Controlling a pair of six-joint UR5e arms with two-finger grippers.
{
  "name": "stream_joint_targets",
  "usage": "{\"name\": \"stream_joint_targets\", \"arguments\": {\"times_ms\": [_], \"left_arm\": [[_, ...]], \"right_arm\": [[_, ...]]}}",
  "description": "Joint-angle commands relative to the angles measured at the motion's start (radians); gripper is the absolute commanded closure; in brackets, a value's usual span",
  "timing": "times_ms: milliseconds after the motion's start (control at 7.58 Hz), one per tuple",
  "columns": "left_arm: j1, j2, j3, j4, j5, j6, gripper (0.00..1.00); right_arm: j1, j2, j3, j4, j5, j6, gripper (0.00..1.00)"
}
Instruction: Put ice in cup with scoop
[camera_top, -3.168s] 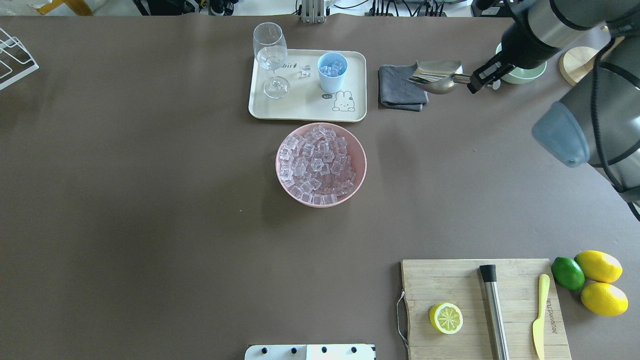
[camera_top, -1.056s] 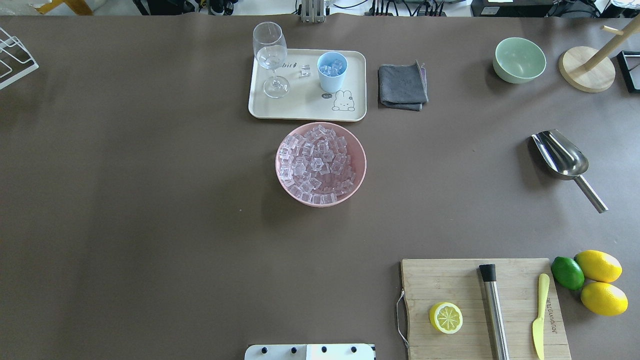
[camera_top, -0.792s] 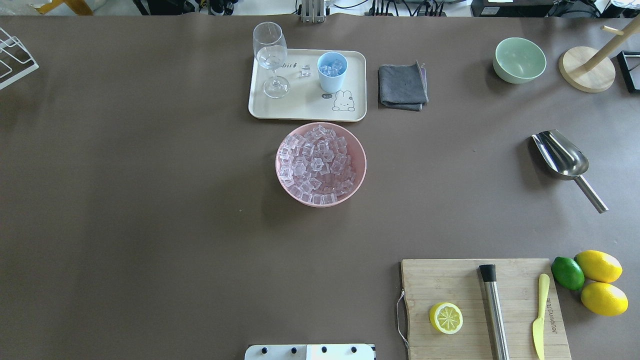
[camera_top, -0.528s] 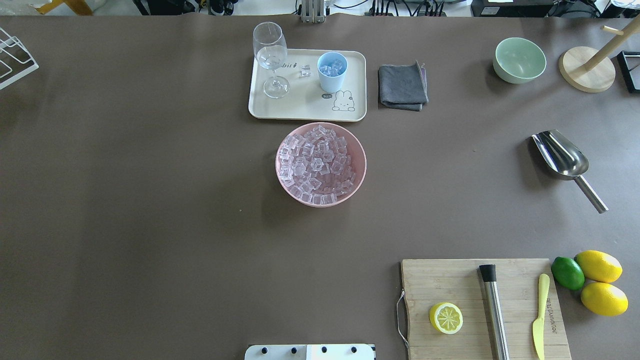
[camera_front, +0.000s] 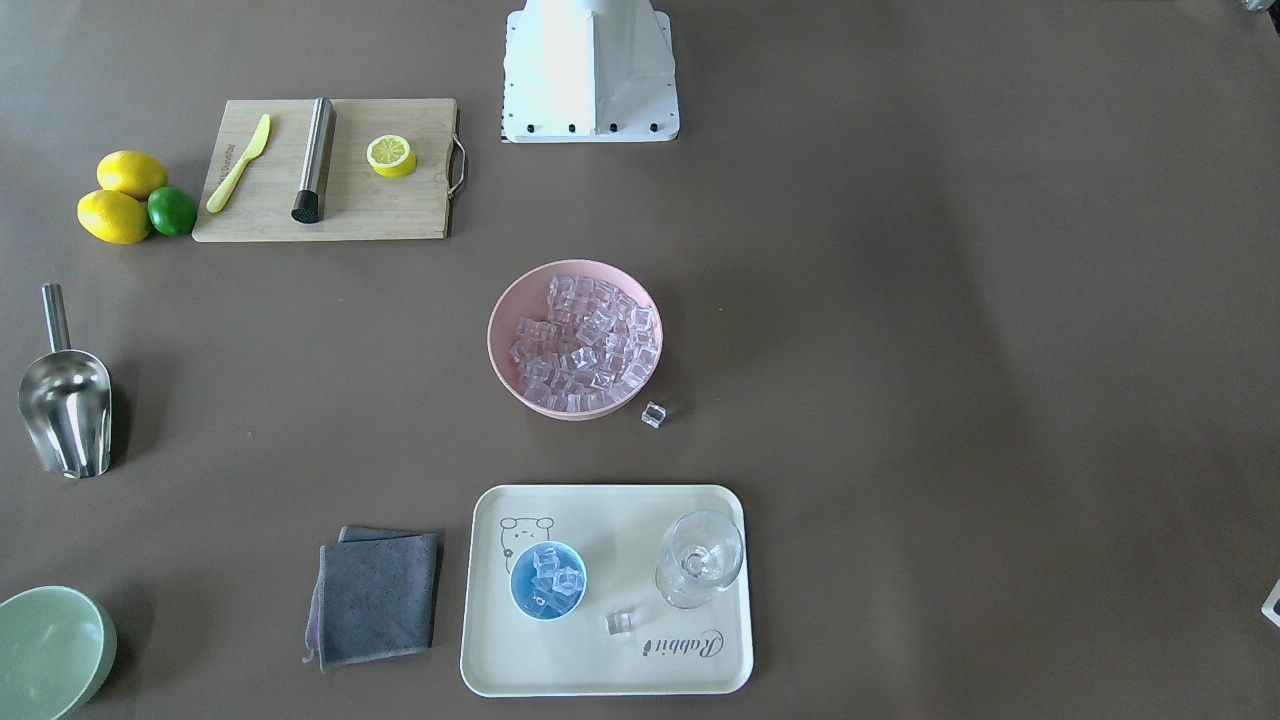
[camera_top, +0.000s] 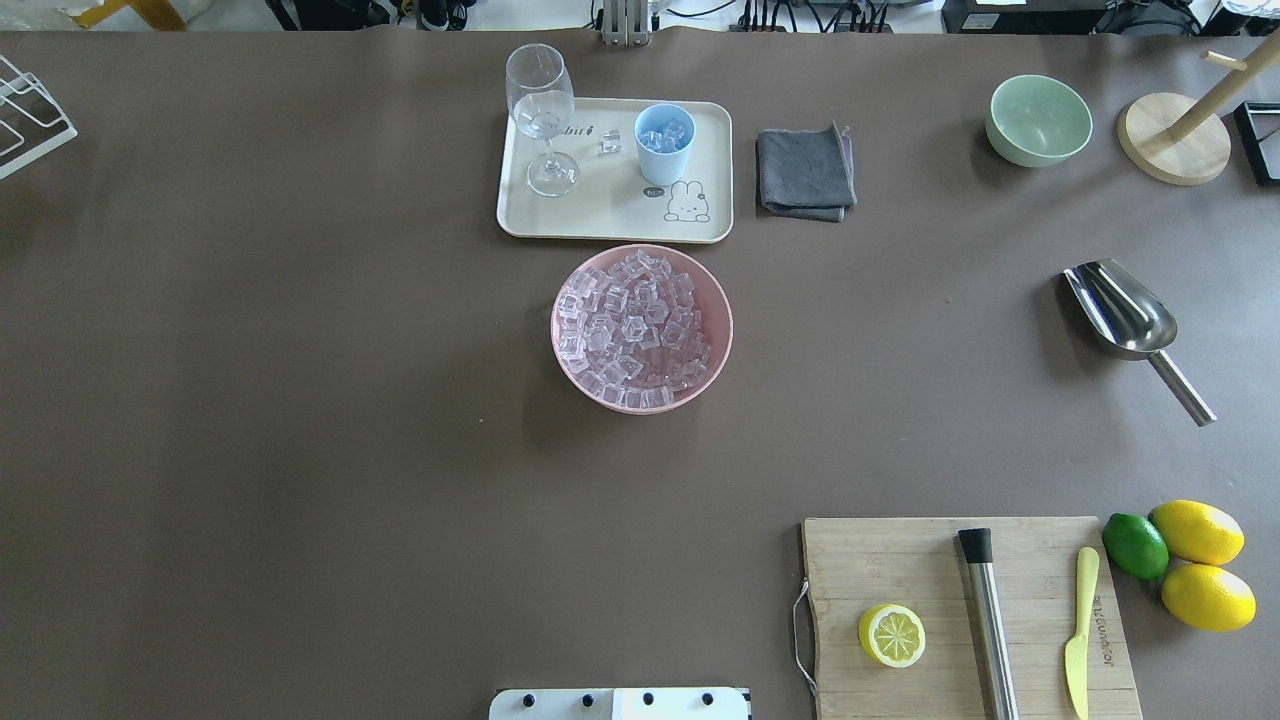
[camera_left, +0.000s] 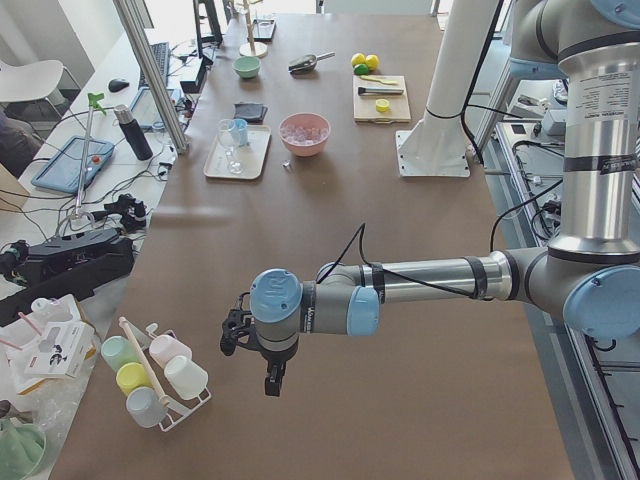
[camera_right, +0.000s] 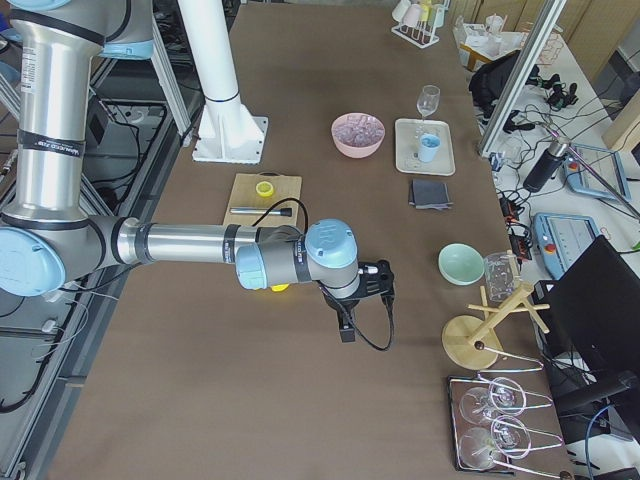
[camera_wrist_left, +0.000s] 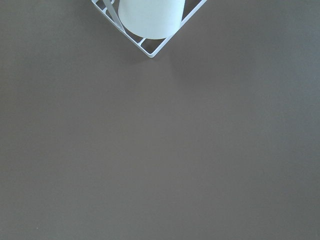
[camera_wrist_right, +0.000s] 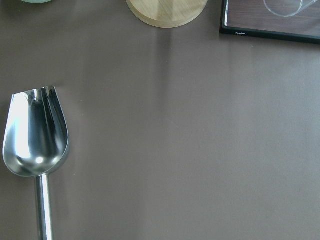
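Note:
The steel scoop (camera_top: 1120, 312) lies empty on the table at the right, handle toward the robot; it also shows in the right wrist view (camera_wrist_right: 36, 135). The light-blue cup (camera_top: 664, 143) stands on the cream tray (camera_top: 600, 215) with a few ice cubes (camera_front: 550, 580) in it. A pink bowl (camera_top: 568, 370) before the tray is heaped with ice (camera_top: 635, 325). One loose cube (camera_front: 620, 622) lies on the tray, another (camera_front: 653, 414) on the table by the bowl. My left gripper (camera_left: 272, 380) and right gripper (camera_right: 345, 325) hang far from these; I cannot tell if either is open or shut.
A wine glass (camera_top: 541, 115) shares the tray. A grey cloth (camera_top: 805, 172) lies to its right, then a pale green bowl (camera_top: 1038, 120) and a wooden stand (camera_top: 1172, 150). Near the robot sit a cutting board (camera_top: 930, 590), lemons (camera_top: 1197, 532) and a lime (camera_top: 1135, 546).
About three seconds ago my right gripper held the scoop above the grey cloth. The scoop now lies on the table at the right and the arm has left the overhead view.

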Motion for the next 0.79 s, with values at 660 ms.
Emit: {"name": "stream_joint_targets", "arguments": {"times_ms": [660], "left_arm": [[0.0, 0.001, -0.006, 0.0, 0.001, 0.0, 0.01]], "right_arm": [[0.01, -0.013, 0.003, 0.0, 0.008, 0.002, 0.0]]}}
